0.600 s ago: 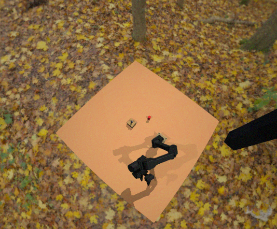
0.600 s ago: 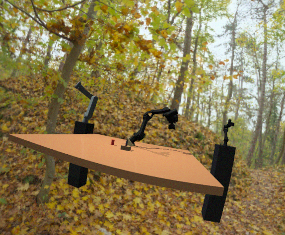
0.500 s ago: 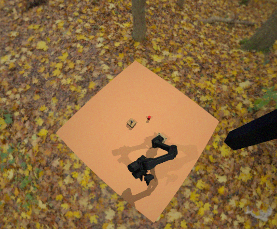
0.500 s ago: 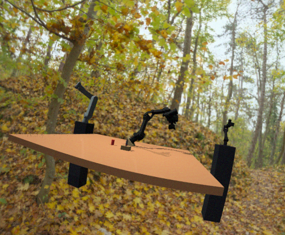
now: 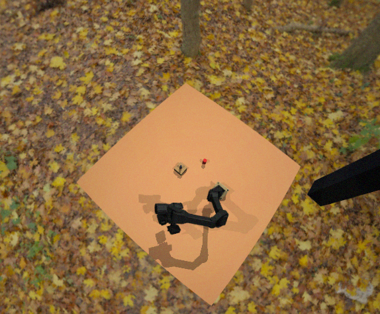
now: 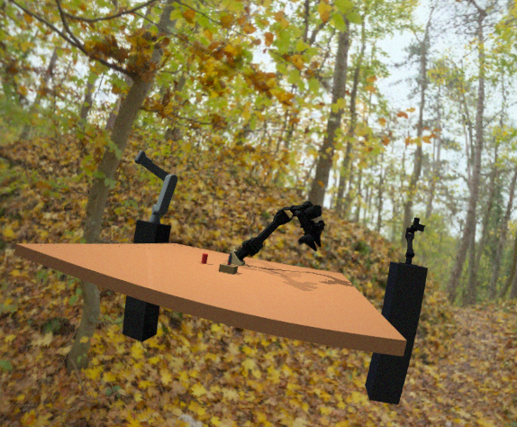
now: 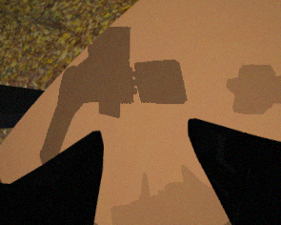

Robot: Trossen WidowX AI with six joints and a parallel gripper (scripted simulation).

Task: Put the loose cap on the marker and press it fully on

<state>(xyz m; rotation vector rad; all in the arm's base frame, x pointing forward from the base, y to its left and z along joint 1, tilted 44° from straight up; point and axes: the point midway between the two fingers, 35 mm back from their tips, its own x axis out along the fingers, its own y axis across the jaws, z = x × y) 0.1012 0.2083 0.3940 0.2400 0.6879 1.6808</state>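
The red cap (image 5: 204, 161) (image 6: 204, 258) stands on the orange table (image 5: 183, 118) (image 6: 295, 298). The tan holder block (image 5: 176, 169) (image 6: 228, 268) sits near it, to its left in the top view and to its right in the exterior view. The dark marker (image 5: 180, 167) (image 6: 230, 258) stands upright in the block with no cap on it. My gripper (image 7: 145, 132) is partly open and empty, with bare table showing between its fingers in the wrist view. It hangs high above the table, well away from the cap and marker, which are both outside the wrist view.
The arm's base (image 5: 221, 189) stands on the table near the block and cap. A black pedestal (image 6: 151, 231) carrying a grey arm (image 6: 166, 195) stands beyond the table. Another black pedestal (image 6: 399, 298) with a small black arm (image 6: 409, 243) stands at the table's right edge in the exterior view.
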